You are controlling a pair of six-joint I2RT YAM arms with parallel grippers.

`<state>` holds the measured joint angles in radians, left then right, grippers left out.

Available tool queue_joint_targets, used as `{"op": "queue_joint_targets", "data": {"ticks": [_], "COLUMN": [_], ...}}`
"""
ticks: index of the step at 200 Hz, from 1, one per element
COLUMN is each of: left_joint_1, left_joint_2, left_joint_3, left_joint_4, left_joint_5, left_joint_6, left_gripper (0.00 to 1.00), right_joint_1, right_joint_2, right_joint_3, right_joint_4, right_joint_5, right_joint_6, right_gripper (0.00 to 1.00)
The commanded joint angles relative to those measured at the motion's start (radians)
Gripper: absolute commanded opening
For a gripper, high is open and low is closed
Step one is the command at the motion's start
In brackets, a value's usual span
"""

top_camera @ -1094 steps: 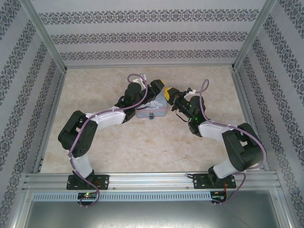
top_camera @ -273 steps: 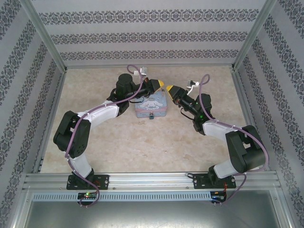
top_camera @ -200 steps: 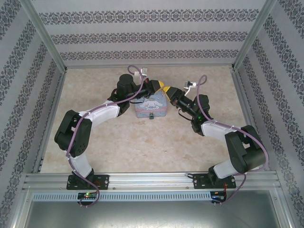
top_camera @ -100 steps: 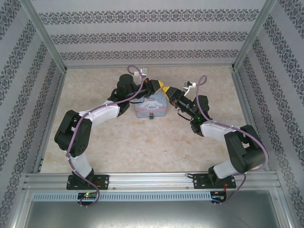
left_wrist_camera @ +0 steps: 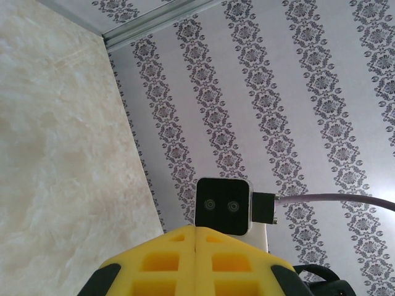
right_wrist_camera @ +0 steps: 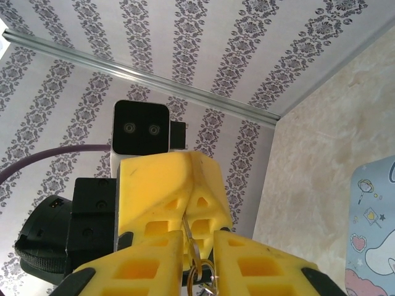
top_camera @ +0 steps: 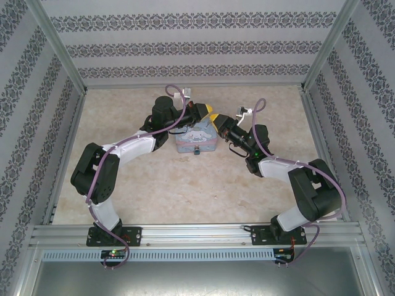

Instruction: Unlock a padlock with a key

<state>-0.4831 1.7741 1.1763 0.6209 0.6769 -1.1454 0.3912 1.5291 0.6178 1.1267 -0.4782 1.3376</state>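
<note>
At left claw (left_wrist_camera: 195,233), clenched pads (left_wrist_camera: 162,264), flat together, with key (right_wrist_camera: 188,239) seemingly pinched by one end at their tips. Nearest, padlock (top_camera: 196,150) on near face of tin (top_camera: 192,137), keyhole too small to make out. Over tin's far right corner, both claws nose to nose, right claw (right_wrist_camera: 197,245) with pads close about key's ringed end; gripping or flanking, cannot tell. Key's long axis along the line from claw to claw. Looks like a handover midway. From both claws, padlock back across tin at its near face, right claw a shade nearer; likely a swing there next.
</note>
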Motion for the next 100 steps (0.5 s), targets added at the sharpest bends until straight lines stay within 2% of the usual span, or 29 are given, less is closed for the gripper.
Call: {"op": "queue_joint_targets", "data": {"ticks": [1,33,100], "left_joint_1": [-0.004,-0.005,-0.005], "left_joint_2": [0.016,0.015,0.006], "left_joint_3": [0.010,0.007,-0.013], "left_joint_4": [0.039,0.043,0.052], "left_joint_5": [0.000,-0.002,-0.006], "left_joint_6": [0.011,0.011,0.008], "left_gripper": [0.00,0.00,0.00], "right_joint_1": [0.014,0.014,-0.003], "right_joint_2": [0.010,0.010,0.003], "right_joint_3": [-0.007,-0.015,-0.035], "right_joint_4": [0.068,0.071,0.073], "right_joint_5": [0.012,0.018,0.037], "right_joint_6": [0.005,0.003,0.006], "right_gripper": [0.19,0.17,0.02]}}
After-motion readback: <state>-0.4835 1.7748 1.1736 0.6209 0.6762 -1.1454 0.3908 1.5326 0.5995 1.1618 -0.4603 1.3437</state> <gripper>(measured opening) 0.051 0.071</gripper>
